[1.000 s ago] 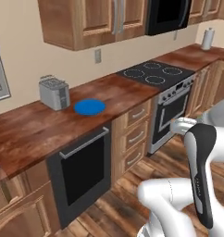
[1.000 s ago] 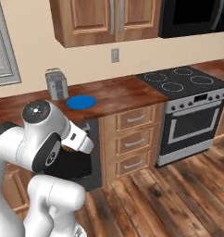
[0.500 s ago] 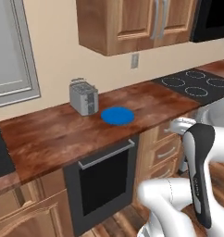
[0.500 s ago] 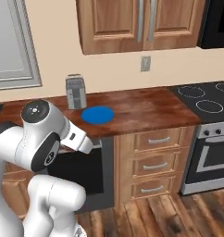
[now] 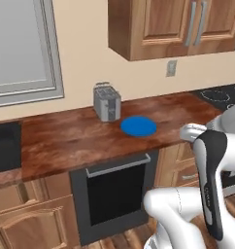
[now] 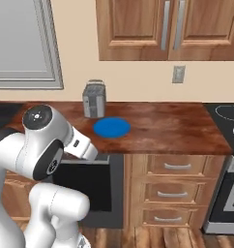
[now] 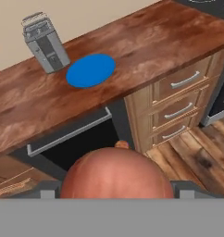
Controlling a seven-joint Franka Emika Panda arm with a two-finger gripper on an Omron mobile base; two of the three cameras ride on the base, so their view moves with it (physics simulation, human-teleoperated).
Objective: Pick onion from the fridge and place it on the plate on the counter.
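Observation:
The onion (image 7: 116,173), a reddish-brown ball, bulges at the bottom of the hand view, and my gripper (image 7: 115,192) is shut on it. The blue plate (image 7: 90,70) lies flat on the dark wood-grain counter (image 7: 155,41), ahead of the onion and slightly left, beside a grey toaster (image 7: 44,41). From the base cameras the plate (image 5: 138,126) (image 6: 111,127) sits about midway between the counter's (image 5: 66,138) (image 6: 172,128) front and back edges, with my arm low in front of it. The fridge is out of view.
The toaster (image 5: 107,102) (image 6: 94,99) stands just behind the plate, to its left. A dark appliance front (image 5: 117,194) sits under the counter, with drawers (image 6: 169,189) to its right. The stove top (image 6: 230,114) lies at the far right.
The whole scene has slid right as the base moved left along the counter. Plate and toaster now sit near the middle and closer; the stove has gone to the edge.

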